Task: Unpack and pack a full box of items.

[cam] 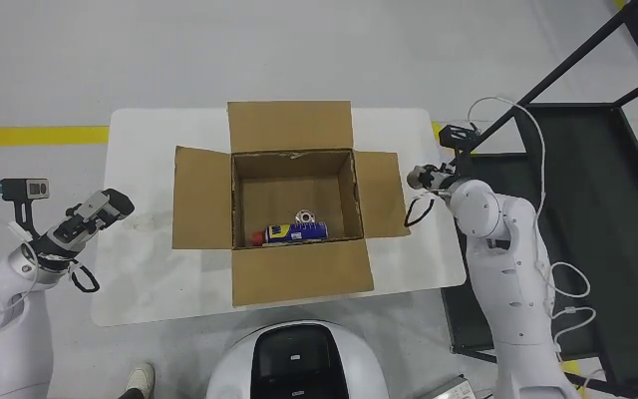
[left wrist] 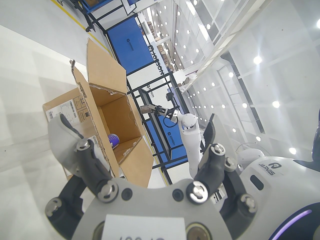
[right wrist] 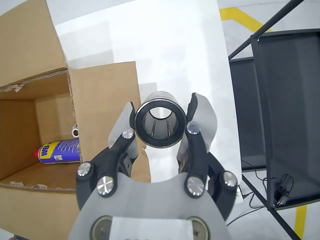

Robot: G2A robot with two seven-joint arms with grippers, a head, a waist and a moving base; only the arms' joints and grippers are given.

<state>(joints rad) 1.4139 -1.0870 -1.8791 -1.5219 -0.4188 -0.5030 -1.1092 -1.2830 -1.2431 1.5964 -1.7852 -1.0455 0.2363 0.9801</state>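
Clamping a steel linear bearing point(right wrist: 161, 126), the right gripper point(right wrist: 162, 103) is hovering just outside the cardboard box point(cam: 299, 281), by its right flap. The bearing's bore is running along the fingers. The cavity, holding a spray can point(cam: 289, 233), is lying leftward. The left gripper point(cam: 112, 204) is hanging spread apart, farther off.

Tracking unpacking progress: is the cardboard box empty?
No, a spray can and a small metal part lie inside the box, while the right pincer holds a metal sleeve.
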